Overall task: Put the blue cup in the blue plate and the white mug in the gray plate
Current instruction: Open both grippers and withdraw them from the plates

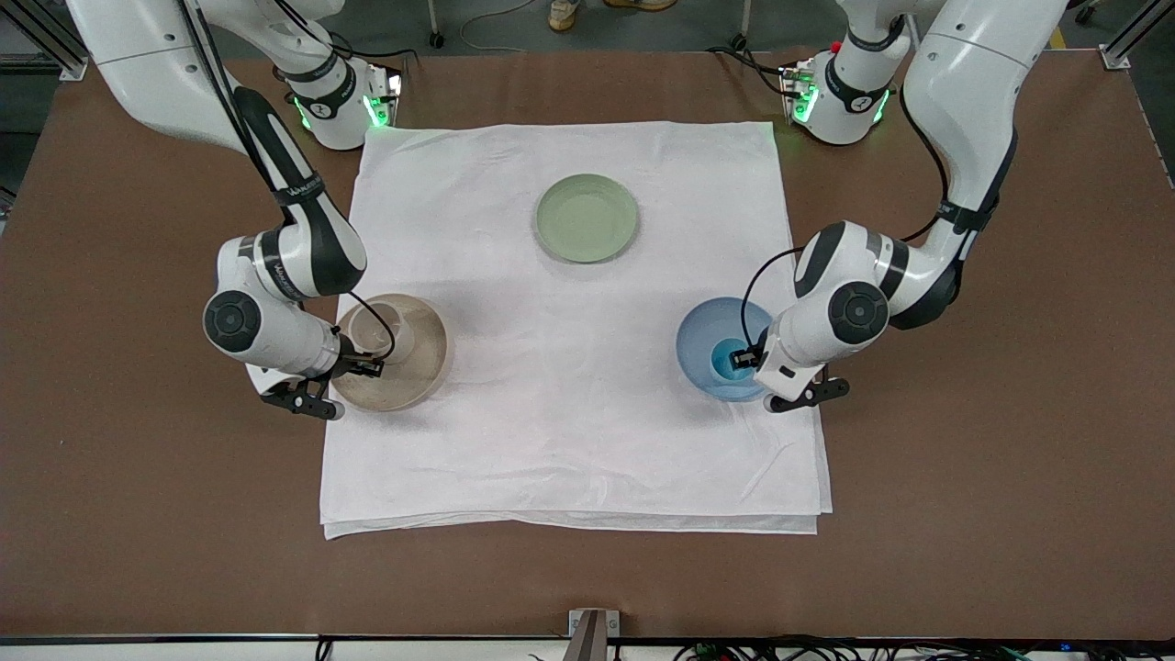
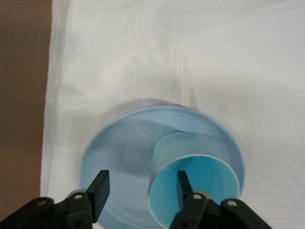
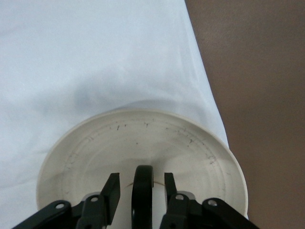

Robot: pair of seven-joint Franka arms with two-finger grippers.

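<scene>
The blue cup (image 1: 725,358) stands upright in the blue plate (image 1: 698,341) toward the left arm's end of the cloth. My left gripper (image 1: 745,360) is open low over it. In the left wrist view one finger (image 2: 182,183) is inside the cup (image 2: 190,174) and the other is outside over the plate (image 2: 124,143). The white mug (image 1: 378,329) stands in the gray plate (image 1: 418,363) toward the right arm's end. My right gripper (image 1: 361,363) is open astride its dark handle (image 3: 142,191), with a gap on each side, over the plate (image 3: 143,131).
A pale green plate (image 1: 587,218) lies on the white cloth (image 1: 569,441), farther from the front camera than the other two plates. Brown tabletop (image 1: 991,413) surrounds the cloth. Both filled plates sit near the cloth's side edges.
</scene>
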